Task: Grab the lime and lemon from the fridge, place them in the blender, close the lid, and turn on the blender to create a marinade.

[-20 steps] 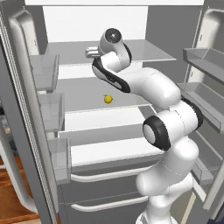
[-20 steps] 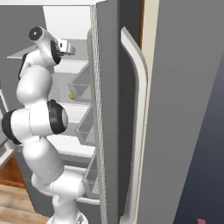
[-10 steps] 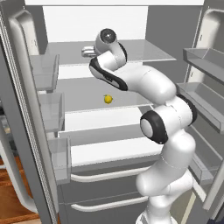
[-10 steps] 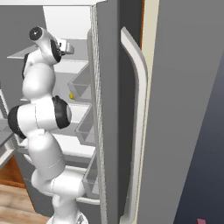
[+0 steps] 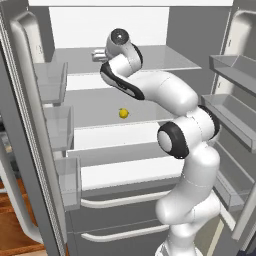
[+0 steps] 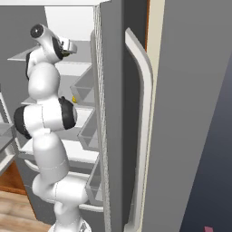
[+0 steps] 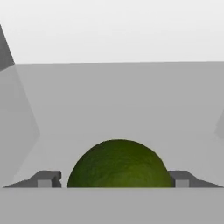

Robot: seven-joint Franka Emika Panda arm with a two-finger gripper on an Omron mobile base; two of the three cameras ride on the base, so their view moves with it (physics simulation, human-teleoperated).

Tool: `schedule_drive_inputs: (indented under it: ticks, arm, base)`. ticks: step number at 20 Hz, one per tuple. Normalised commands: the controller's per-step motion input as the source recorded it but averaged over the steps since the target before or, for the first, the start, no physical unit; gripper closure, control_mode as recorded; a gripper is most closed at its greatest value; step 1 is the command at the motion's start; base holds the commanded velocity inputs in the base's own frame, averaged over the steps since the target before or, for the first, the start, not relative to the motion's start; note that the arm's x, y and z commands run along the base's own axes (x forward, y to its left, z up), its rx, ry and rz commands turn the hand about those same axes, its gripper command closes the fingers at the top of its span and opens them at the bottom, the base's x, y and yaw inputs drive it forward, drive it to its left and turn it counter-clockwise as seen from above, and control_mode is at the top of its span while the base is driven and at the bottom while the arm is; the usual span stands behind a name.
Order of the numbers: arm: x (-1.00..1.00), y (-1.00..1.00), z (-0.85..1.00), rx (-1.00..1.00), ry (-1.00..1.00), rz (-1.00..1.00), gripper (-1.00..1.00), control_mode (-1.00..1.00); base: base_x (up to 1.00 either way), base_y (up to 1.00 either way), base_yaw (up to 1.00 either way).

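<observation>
The dark green lime (image 7: 118, 164) lies on the fridge's upper shelf (image 5: 165, 52), close in front of the hand camera. My gripper (image 7: 113, 179) is open and straddles it, with one fingertip (image 7: 47, 178) on each side and a small gap to the fruit. In the left base view the gripper (image 5: 97, 53) reaches far back on that shelf and the hand covers the lime. The yellow lemon (image 5: 123, 113) sits one shelf lower, near the middle; the right base view shows the lemon (image 6: 74, 99) behind the arm. The blender and the lid are out of view.
The fridge stands open, with clear door bins (image 5: 52, 82) on the left and more bins (image 5: 232, 67) on the right door. Two drawers with curved handles (image 5: 120, 200) lie below the shelves. The right door's edge and long handle (image 6: 142, 122) stand close beside the arm.
The arm has stretched a little deeper along the upper shelf, carrying the hand further back and to the left. The lemon has not moved.
</observation>
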Motion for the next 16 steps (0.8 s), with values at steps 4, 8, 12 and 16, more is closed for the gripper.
schedule_drive_inputs:
  ticks: [4,8,12,16]
  arm:
    - [0.00,-0.03,-0.28,-0.01,0.12,-0.11,1.00,-1.00]
    - [0.00,-0.10,-0.30,-0.01,0.12,-0.11,1.00,-1.00]
    - [0.00,-0.08,-0.04,0.00,0.03,-0.03,1.00,-1.00]
    - [-0.15,0.00,-0.10,0.00,0.00,0.00,1.00,-1.00]
  base:
    - [0.00,0.00,0.00]
    - [0.00,0.00,0.00]
    - [0.00,0.00,0.00]
    - [0.00,0.00,0.00]
